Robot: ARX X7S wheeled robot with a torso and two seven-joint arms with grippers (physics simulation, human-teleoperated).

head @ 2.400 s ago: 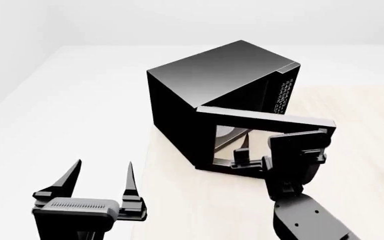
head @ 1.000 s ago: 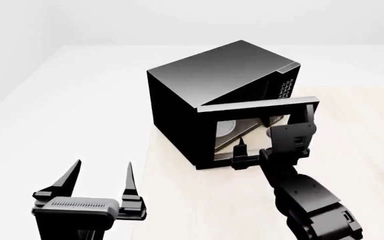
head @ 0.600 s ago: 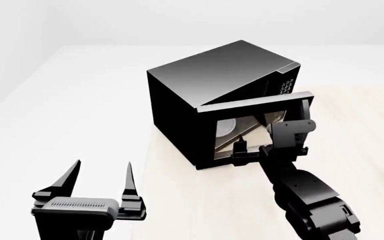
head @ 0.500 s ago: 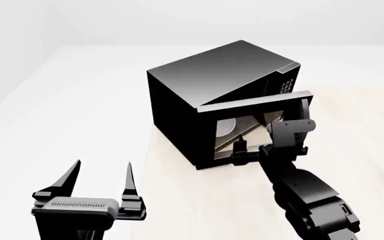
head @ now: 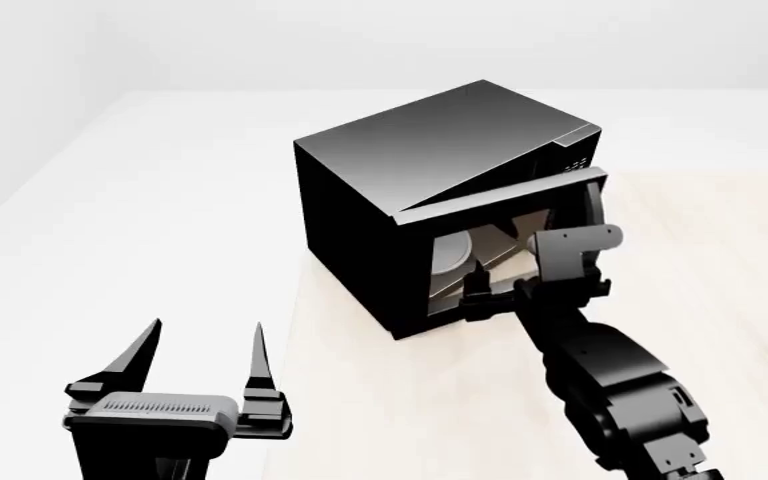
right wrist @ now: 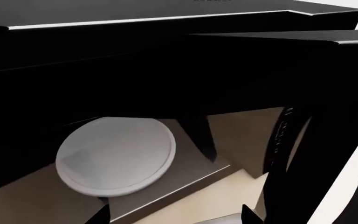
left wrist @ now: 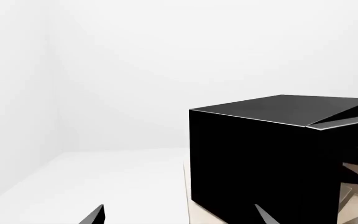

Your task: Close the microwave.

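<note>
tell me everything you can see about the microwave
The microwave is a large glossy black box standing on the pale wooden table, turned at an angle to the robot. Its windowed door is nearly shut, still slightly ajar. A white round plate lies inside. White-marked buttons show at the far front edge. The right gripper is against the door's outer face.

Two black arms: left gripper (head: 204, 365) with pointed tapering fingers and a ribbed grey strip; blocky jointed right arm (head: 618, 390).
</note>
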